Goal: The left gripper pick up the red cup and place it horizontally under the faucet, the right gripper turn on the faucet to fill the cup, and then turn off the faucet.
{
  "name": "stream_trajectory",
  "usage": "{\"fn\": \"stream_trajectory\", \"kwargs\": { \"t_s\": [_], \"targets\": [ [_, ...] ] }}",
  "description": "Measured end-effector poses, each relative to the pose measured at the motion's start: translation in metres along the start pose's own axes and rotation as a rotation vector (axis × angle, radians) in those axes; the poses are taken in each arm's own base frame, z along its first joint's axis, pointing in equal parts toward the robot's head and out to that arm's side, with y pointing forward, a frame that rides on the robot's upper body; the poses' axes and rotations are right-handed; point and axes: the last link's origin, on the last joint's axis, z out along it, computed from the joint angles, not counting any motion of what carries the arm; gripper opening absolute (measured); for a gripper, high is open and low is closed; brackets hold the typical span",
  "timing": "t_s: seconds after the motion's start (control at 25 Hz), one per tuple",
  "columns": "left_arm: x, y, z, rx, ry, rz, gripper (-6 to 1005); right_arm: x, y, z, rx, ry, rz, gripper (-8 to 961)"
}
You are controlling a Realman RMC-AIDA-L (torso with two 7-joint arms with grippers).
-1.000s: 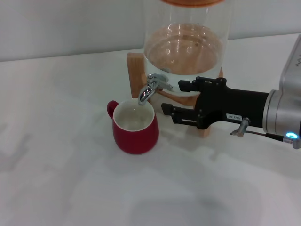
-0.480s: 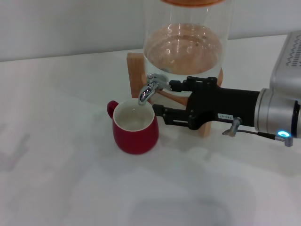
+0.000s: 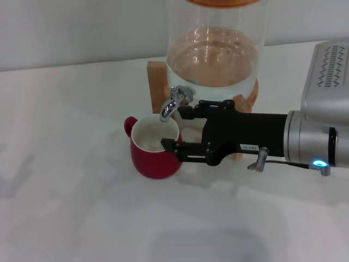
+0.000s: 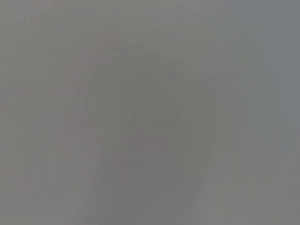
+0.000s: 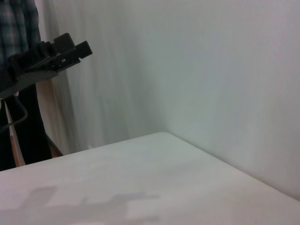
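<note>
Now, the glass dispenser towers on its wooden stand; the right gripper reaches in, fingers spread wide (one by the faucet, one at the rim). The red cup sits upright beneath the spout.

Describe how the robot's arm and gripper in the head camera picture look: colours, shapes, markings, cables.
Only the right gripper shows: a black, boxy two-finger claw with slim straight fingers and a small white label on its side. Behind it comes a silver cylindrical arm with a small blue light, a short metal peg and a thin dark cable beneath, and a pale grey housing with zigzag vents. The left gripper is out of view.
</note>
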Motion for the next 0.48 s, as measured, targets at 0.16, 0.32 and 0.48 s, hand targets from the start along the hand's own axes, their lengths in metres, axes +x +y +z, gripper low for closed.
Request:
{"fn": "stream_trajectory", "kwargs": {
  "t_s": [0.16, 0.32, 0.48],
  "targets": [
    [0.0, 0.0, 0.0, 0.0, 0.0, 0.0, 784, 0.0, -0.001, -0.002, 0.003, -0.003, 0.006, 720],
    [0.0, -0.001, -0.003, 0.007, -0.005, 0.013, 784, 0.001, -0.004, -0.01, 0.026, -0.006, 0.01, 720],
    [0.006, -0.006, -0.015, 0.048, -0.007, 0.053, 783, 0.004, -0.009, -0.021, 0.064, -0.005, 0.024, 720]
  ]
}}
